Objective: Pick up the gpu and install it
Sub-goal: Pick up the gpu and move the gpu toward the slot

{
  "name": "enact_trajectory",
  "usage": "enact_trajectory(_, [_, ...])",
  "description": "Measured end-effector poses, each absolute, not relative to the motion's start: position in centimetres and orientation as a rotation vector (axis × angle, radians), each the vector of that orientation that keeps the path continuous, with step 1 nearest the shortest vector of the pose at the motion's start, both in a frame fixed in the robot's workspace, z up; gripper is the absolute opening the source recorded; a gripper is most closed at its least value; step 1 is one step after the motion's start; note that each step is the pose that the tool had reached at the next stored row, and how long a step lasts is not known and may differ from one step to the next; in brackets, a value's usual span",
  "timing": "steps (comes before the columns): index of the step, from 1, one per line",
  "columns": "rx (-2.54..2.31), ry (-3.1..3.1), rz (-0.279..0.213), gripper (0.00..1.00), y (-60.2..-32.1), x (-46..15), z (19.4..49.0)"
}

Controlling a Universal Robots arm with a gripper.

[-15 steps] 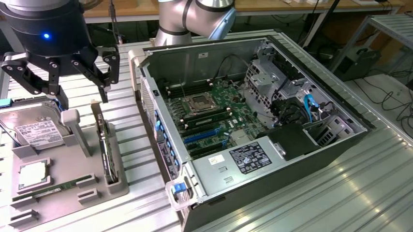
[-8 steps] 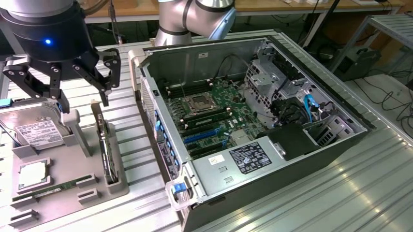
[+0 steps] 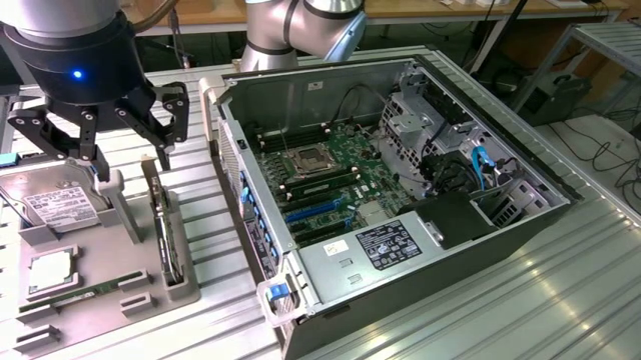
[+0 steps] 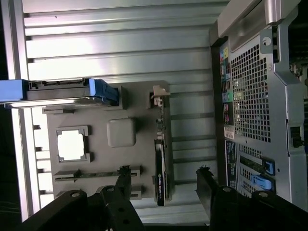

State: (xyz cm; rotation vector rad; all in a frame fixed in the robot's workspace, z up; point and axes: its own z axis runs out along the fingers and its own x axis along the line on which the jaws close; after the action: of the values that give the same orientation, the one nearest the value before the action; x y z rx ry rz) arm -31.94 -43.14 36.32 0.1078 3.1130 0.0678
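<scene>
A ribbed metal tabletop (image 3: 521, 292), a wooden desk (image 3: 431, 9) behind, cables (image 3: 607, 152) across a pale floor (image 3: 573, 139).

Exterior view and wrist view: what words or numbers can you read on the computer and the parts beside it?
No text can be read here.
Black label on the silver power supply box: print too small to read.
White label on the silver hard drive: too small to read.
Coloured stickers on the grey computer case: too small to read.
</scene>
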Motion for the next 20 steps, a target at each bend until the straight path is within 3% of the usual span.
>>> enact_trajectory(20, [0.108, 3.113, 0.068, 0.66, -43.9, -31.9, 35.2])
